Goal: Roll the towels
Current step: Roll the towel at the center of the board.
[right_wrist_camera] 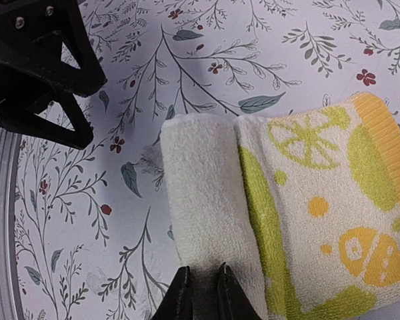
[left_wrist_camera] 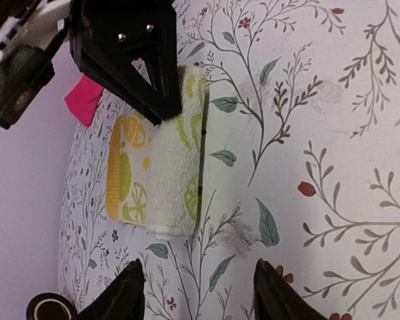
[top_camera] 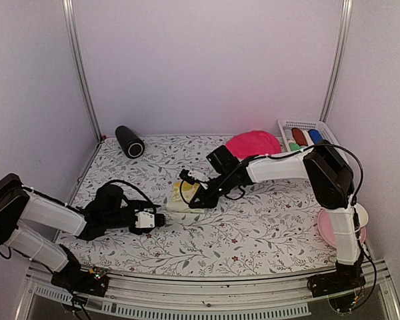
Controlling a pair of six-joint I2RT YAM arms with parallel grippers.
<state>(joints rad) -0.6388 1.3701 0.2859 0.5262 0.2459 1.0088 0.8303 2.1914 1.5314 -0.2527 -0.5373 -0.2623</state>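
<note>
Left gripper (left_wrist_camera: 199,298) sits low over the desk (top_camera: 267,220), jaws spread, nothing in them. In the overhead view it points toward about 3 o'clock, straight at the towel (top_camera: 177,199), which is just ahead of it and not touching.

The towel is the yellow lemon-print one, mid-desk and partly rolled. The rolled part (right_wrist_camera: 199,200) is on the 6 o'clock side, and the flat printed part lies beyond it toward 12.

Here's the bit that matters, I think: the roll's long axis runs roughly 9 to 3 o'clock, the same line the left gripper is aimed along, so that gripper is looking at the roll's free end.

The right gripper (right_wrist_camera: 201,293) is at the other end, the 3 o'clock one, fingers pressed nearly together and pinching the roll there.

So the right arm has the hold and the left is nearest the loose end – rolling on would mean turning the roll across that axis, toward the flat part.
</note>
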